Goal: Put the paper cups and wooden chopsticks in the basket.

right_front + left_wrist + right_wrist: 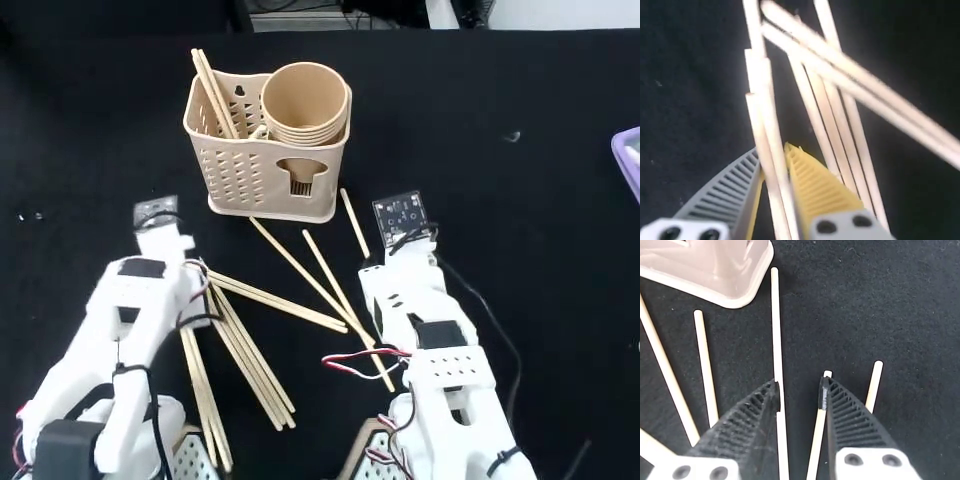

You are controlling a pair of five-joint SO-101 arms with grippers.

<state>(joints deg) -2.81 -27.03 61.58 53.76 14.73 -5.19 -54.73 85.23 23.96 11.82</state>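
We see a beige perforated plastic basket (240, 175) on the black counter (520, 230), holding a stack of brown paper cups (305, 100) and a couple of leaning wooden chopsticks (212, 88). More loose wooden chopsticks (250, 352) lie scattered on the counter in front of the basket, between the arms. We read the left gripper (772, 150) as clenched, apparently on two loose sticks. The right gripper (799, 385) is spread apart above other sticks, near the basket's corner.
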